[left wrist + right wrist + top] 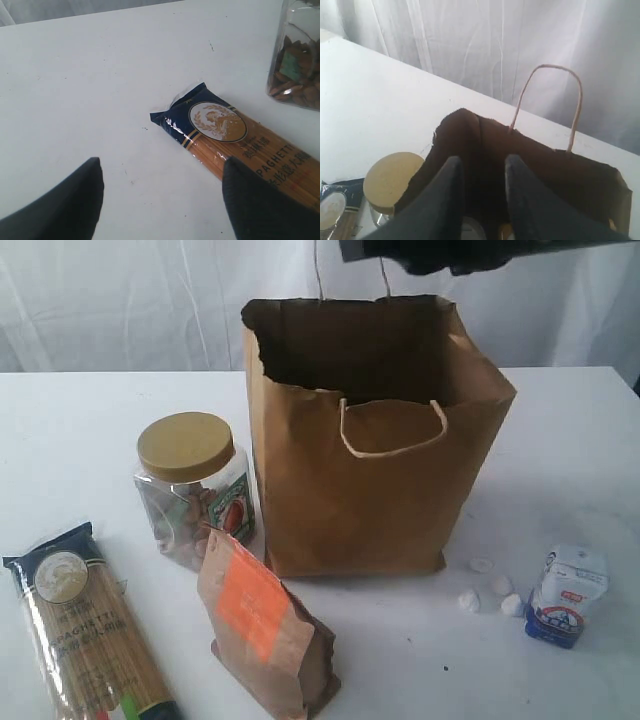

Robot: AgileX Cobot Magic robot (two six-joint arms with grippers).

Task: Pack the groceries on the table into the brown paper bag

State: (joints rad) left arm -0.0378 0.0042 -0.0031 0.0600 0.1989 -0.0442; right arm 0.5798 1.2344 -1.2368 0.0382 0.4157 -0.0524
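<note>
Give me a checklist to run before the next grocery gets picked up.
1. Tall brown paper bag upright, mouth open: ok.
2. Right jaws empty above the bag: ok.
3. Left jaws open near the blue-ended spaghetti packet: ok.
4. Room left inside the bag: cannot tell.
5. Everything packed: not ok; spaghetti packet, tan-lidded clear jar, orange-labelled brown pouch, small white-blue packet sit on the white table.

The paper bag (380, 480) is standing mid-frame on the surface (80, 430), the jar (190, 490) just left of it. The pouch (265, 635) is sitting below the jar, the spaghetti packet (85, 625) is lying lower left, and the small packet (567, 595) is sitting lower right.
</note>
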